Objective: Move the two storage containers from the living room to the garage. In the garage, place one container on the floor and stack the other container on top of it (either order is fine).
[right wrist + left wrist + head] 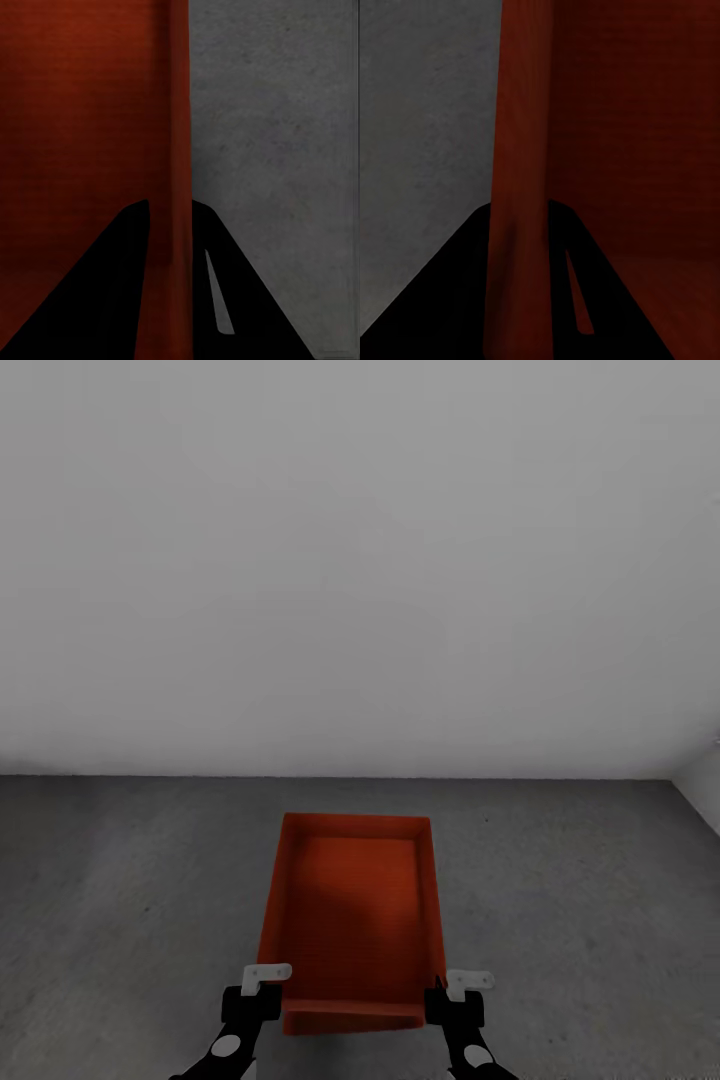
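Observation:
One orange-red storage container point(350, 920) is in front of me, open side up, over the dark grey concrete floor point(130, 900) of the garage. My left gripper point(268, 996) is shut on its left wall near the near corner, and my right gripper point(446, 996) is shut on its right wall. In the left wrist view the black fingers point(435, 315) straddle the red wall point(517, 150). The right wrist view has the same grip, with fingers point(247, 300) on either side of the wall point(178, 135). I cannot tell whether the container touches the floor.
A pale grey wall point(360, 560) rises straight ahead, meeting the floor a short way beyond the container. A second wall point(705, 785) forms a corner at the far right. Bare concrete stretches to both sides of the container.

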Robot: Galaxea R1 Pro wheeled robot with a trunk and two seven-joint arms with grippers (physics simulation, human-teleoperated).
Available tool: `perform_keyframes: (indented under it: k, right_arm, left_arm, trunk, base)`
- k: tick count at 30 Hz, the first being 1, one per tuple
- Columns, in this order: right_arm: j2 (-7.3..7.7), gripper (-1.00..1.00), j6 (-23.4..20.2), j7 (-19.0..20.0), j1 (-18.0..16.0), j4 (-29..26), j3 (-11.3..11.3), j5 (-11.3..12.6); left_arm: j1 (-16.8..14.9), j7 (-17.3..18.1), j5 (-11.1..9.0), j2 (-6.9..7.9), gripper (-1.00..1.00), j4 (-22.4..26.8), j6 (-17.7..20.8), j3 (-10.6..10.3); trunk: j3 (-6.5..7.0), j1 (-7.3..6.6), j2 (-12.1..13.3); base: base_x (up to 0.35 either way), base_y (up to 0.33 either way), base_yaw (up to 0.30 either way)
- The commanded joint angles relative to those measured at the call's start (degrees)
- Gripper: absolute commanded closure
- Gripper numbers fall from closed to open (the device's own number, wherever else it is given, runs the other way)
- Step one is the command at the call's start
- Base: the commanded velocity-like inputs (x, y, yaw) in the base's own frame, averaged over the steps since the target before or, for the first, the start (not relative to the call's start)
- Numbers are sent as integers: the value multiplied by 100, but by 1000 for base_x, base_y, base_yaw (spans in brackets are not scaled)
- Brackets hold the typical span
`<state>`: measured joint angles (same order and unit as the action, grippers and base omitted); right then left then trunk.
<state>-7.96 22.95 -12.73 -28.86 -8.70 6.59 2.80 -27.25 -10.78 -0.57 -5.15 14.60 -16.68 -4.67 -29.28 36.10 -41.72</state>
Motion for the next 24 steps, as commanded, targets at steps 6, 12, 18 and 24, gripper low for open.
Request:
perform_keyframes:
  k: [6, 12, 18, 24]
  right_arm:
    - [1, 100, 16, 78, -6, -379, -114, -111]
    - [2, 100, 16, 78, -5, -379, -114, -112]
    - [3, 100, 16, 78, -6, -379, -114, -108]
    - [5, 100, 16, 78, -5, -379, -114, -109]
  left_arm:
    - [0, -56, -13, 5, 100, -11, -2, -4]
    - [0, -56, -15, 5, 100, -10, -2, -2]
    - [0, -56, -15, 5, 100, -13, -2, -2]
    - [0, -56, -18, 5, 100, -18, -2, 1]
  trunk:
    - [-6, 1, -5]
    - [-6, 1, -5]
    - [-6, 1, -5]
    - [-6, 1, -5]
  base:
    - [0, 0, -51]
    - [0, 0, -6]
    - [0, 0, 0]
    - [0, 0, 0]
